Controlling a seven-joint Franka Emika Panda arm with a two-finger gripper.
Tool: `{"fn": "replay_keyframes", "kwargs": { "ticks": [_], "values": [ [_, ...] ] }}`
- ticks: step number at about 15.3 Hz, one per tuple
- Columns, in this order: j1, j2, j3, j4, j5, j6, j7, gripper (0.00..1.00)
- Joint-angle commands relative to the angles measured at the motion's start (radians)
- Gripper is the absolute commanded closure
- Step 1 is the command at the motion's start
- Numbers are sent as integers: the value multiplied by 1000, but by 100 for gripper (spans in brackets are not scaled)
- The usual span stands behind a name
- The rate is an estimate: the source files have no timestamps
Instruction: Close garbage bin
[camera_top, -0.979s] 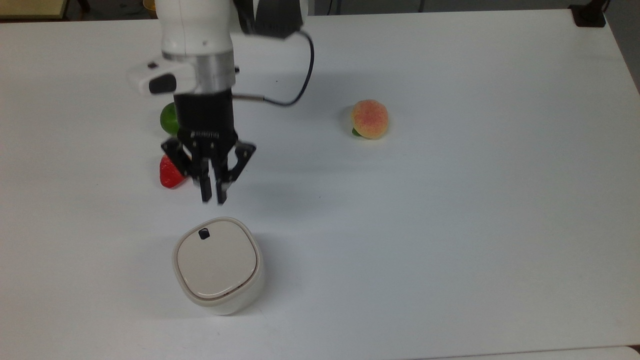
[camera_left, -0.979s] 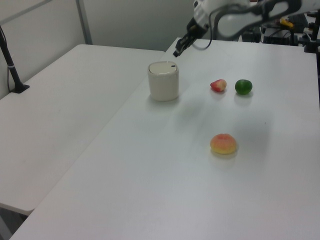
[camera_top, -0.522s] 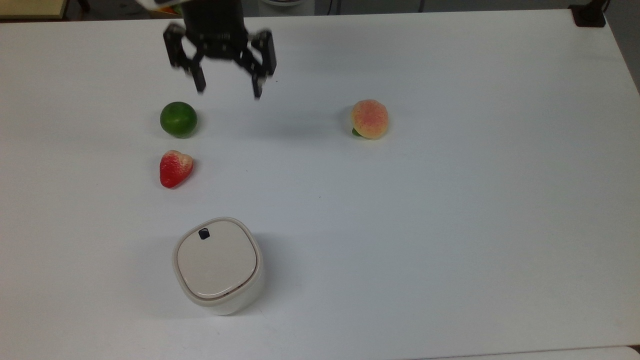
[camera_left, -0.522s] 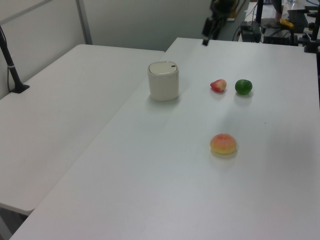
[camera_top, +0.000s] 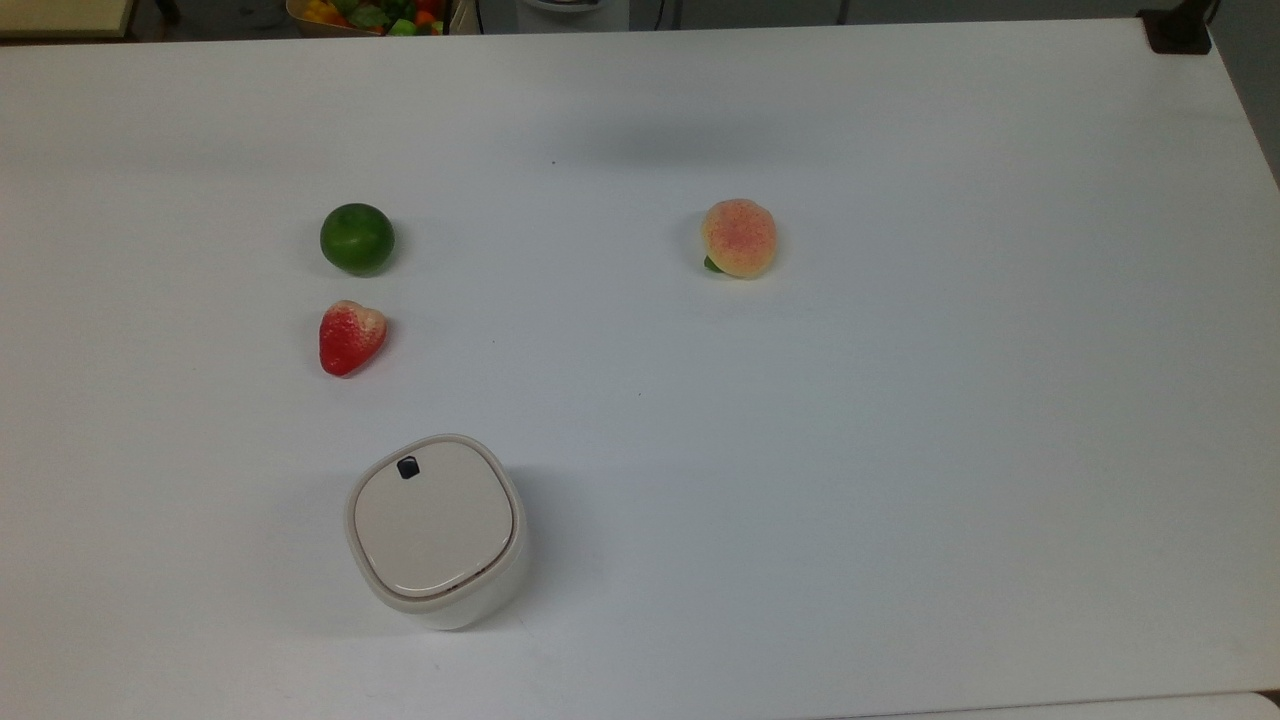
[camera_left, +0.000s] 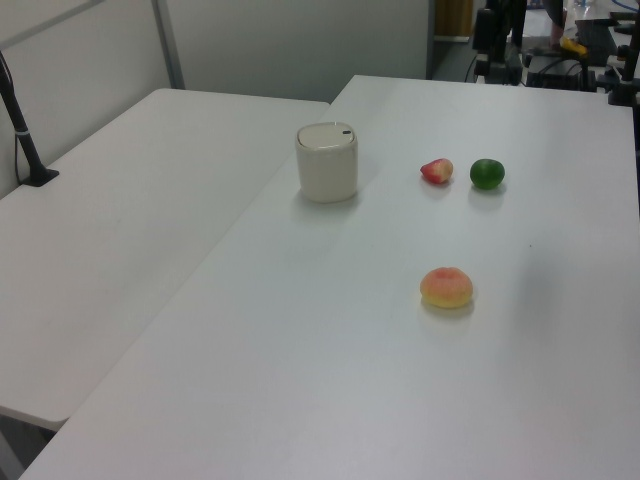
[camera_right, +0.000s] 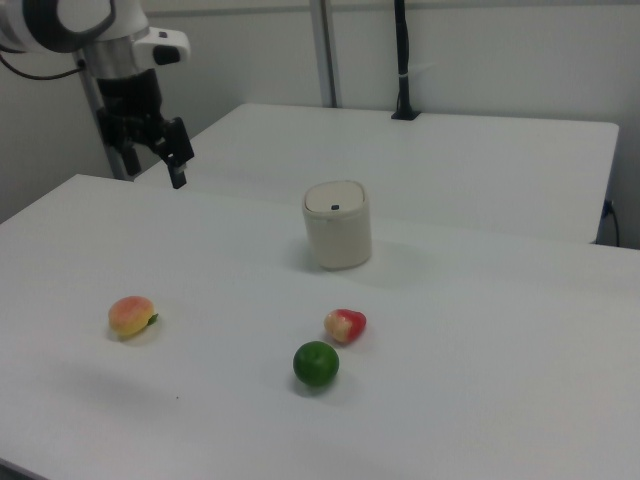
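The garbage bin (camera_top: 435, 530) is a cream-white rounded-square tub on the white table, near the top view's lower left. Its beige lid (camera_top: 433, 515) lies flat and shut, with a small black button (camera_top: 408, 467) at its far edge. The bin (camera_left: 327, 162) also stands upright in the left view, and the right view has the same bin (camera_right: 337, 225) at mid table. My gripper (camera_right: 155, 165) hangs high above the table's far left edge in the right view, well away from the bin. It is open and holds nothing.
A green lime (camera_top: 357, 238) and a red strawberry (camera_top: 350, 336) lie beyond the bin. A peach (camera_top: 739, 238) sits further toward the top view's right. A basket of toy food (camera_top: 370, 12) is past the table's far edge. A second white table (camera_left: 120, 200) adjoins.
The gripper was shut just above the bin's button edge. It has since opened, risen and drawn back across the table, leaving the top view. The bin and fruits have not moved.
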Motion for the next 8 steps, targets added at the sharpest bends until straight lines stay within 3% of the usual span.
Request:
{"fn": "replay_keyframes", "kwargs": {
  "ticks": [1, 8],
  "values": [
    [35, -68, -11, -111, 8, 52, -103, 0],
    [47, -57, -15, -124, 6, 142, -140, 0]
  ]
}}
